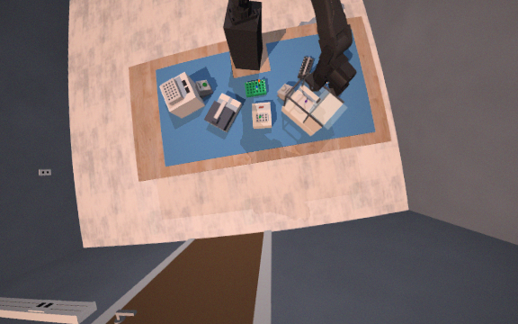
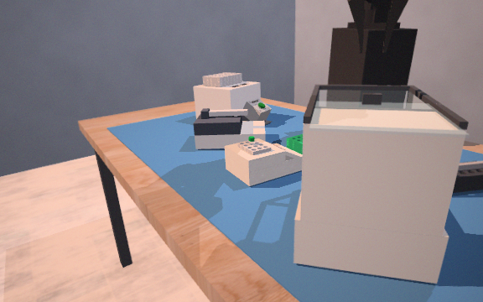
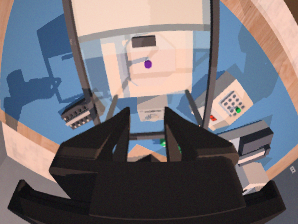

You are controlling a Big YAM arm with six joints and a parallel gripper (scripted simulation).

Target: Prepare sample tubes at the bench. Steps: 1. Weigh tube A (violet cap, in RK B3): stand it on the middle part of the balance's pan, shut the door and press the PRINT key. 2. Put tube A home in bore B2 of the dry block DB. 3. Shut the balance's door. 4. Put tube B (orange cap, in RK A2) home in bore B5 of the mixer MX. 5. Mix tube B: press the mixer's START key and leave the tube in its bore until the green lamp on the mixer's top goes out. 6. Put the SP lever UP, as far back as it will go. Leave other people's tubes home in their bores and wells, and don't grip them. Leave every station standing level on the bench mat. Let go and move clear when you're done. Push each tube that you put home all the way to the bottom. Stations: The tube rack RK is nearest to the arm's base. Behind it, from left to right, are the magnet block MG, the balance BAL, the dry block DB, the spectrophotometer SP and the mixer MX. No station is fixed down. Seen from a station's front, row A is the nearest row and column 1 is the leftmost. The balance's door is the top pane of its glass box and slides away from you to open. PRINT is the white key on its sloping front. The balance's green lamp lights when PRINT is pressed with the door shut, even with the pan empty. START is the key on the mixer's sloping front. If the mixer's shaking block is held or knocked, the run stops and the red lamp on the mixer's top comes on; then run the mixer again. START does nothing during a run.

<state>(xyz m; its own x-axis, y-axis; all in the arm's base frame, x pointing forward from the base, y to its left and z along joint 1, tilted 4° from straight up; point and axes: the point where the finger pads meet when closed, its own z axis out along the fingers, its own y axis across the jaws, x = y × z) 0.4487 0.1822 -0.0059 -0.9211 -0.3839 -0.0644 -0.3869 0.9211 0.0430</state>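
Parted gripper (image 1: 317, 85) (image 2: 373, 50) (image 3: 147, 113) fingertips near the balance's (image 1: 304, 111) (image 2: 376, 184) (image 3: 172, 82) 2 dark top rails.

1 violet cap (image 1: 306, 101) (image 3: 148, 64); green rack (image 1: 255, 88); blue mat (image 1: 187, 144) (image 2: 174, 151) (image 3: 30, 105); black pincer (image 2: 373, 46) (image 3: 147, 113).

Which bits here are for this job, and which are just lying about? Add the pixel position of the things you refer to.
For the job:
- balance (image 1: 314, 130) (image 2: 380, 189) (image 3: 213, 50)
- violet-capped tube (image 1: 306, 101) (image 3: 148, 64)
- green tube rack (image 1: 250, 93) (image 2: 295, 143) (image 3: 163, 143)
- orange-capped tube (image 1: 259, 81)
- dry block (image 1: 266, 124) (image 2: 262, 168) (image 3: 220, 108)
- mixer (image 1: 189, 103) (image 2: 210, 99)
- spectrophotometer lever (image 1: 221, 112) (image 2: 226, 112) (image 3: 254, 154)
- gripper (image 1: 311, 85) (image 3: 147, 113)

Not for it:
- magnet block (image 1: 305, 67) (image 2: 476, 180) (image 3: 77, 115)
- green-capped tube (image 1: 260, 117) (image 2: 251, 138) (image 3: 238, 110) in the dry block (someone else's; leave it)
- wall socket (image 1: 45, 172)
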